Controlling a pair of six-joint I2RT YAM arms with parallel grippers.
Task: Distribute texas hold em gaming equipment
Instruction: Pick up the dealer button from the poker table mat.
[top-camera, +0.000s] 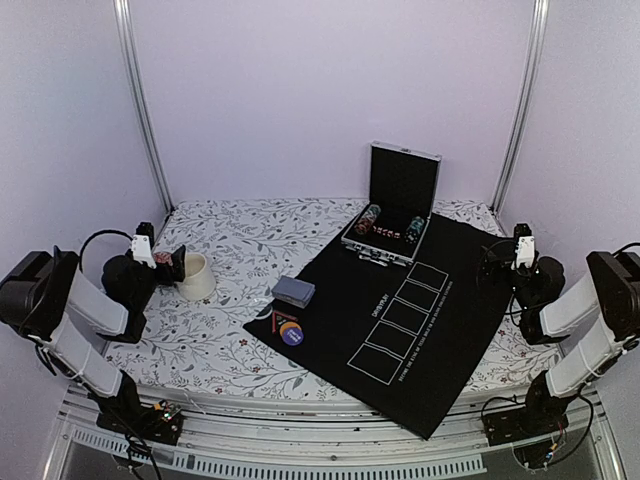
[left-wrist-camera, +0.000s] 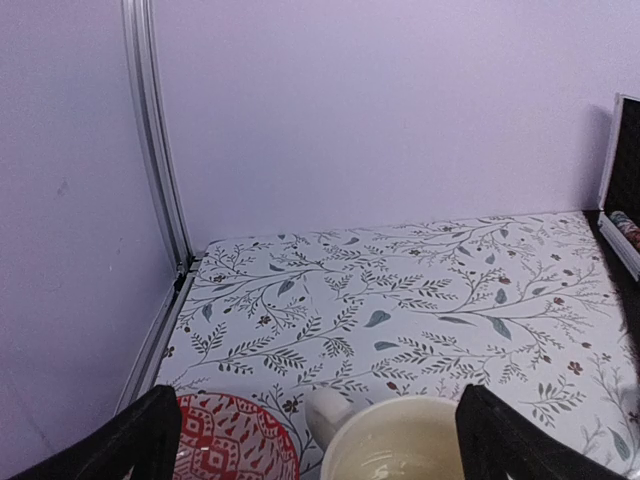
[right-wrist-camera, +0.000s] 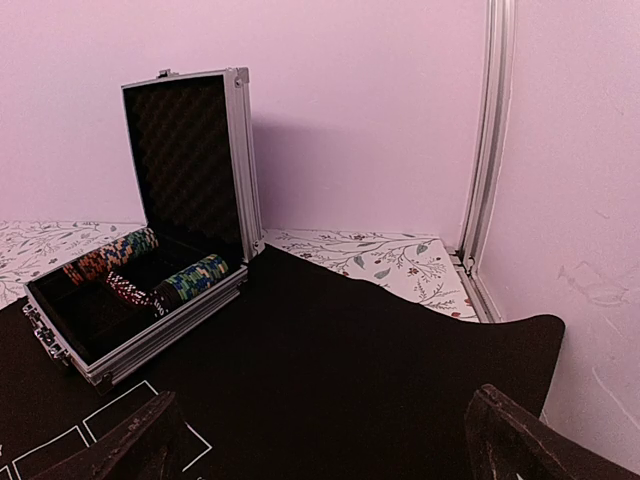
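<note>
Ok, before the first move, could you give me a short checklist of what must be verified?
1. Left claw open and empty: ok.
2. Right claw open and empty: ok.
3. Case lid up, chips reachable: ok.
4. Card deck lying free on the mat: ok.
5. Button discs apart from each other: cannot tell, they lie very close together.
6. Free path before the left claw: not ok, the cream cup and the red patterned bowl stand directly in front of it.
</note>
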